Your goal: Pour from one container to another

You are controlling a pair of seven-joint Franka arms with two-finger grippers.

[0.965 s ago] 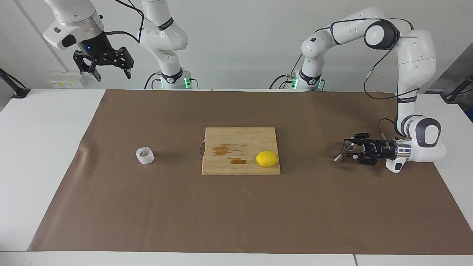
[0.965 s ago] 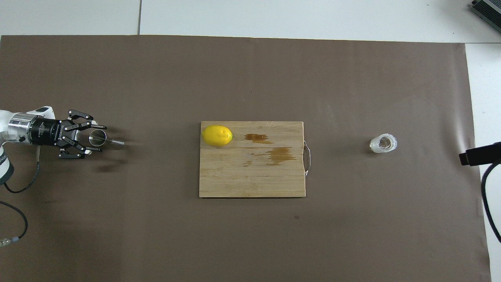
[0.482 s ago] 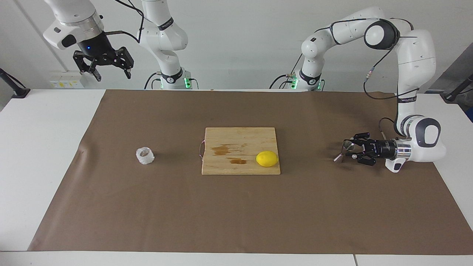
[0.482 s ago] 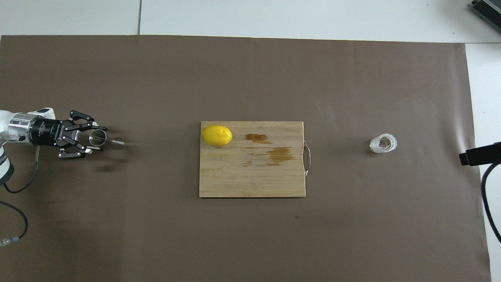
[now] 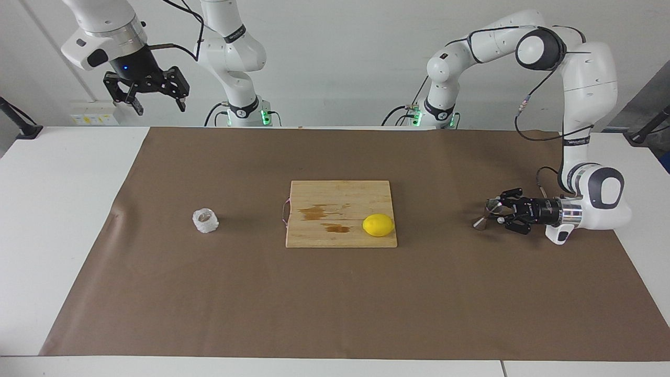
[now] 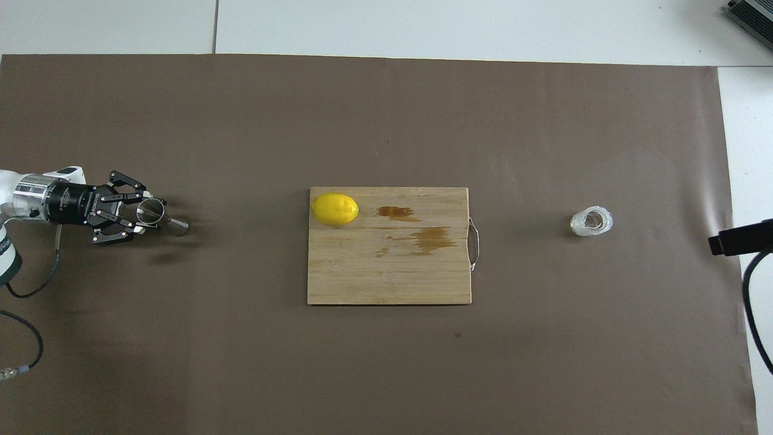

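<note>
The steel jigger (image 5: 486,214) (image 6: 163,219) leans at the left arm's end of the brown mat, with my left gripper (image 5: 497,212) (image 6: 147,213) lying low and level and shut on its upper cone. The whitish crinkly cup (image 5: 205,220) (image 6: 592,222) stands alone on the mat toward the right arm's end. My right gripper (image 5: 156,100) hangs open and high above the middle of the mat's edge at the right arm's end, holding nothing.
A wooden cutting board (image 5: 335,196) (image 6: 386,272) with dark stains lies mid-table. A yellow lemon (image 5: 378,225) (image 6: 335,209) sits on its corner toward the left arm. A brown mat (image 5: 335,303) covers most of the white table.
My left gripper's fingers have closed onto the jigger, whose lower cone shifted a little. The right arm has barely moved.
</note>
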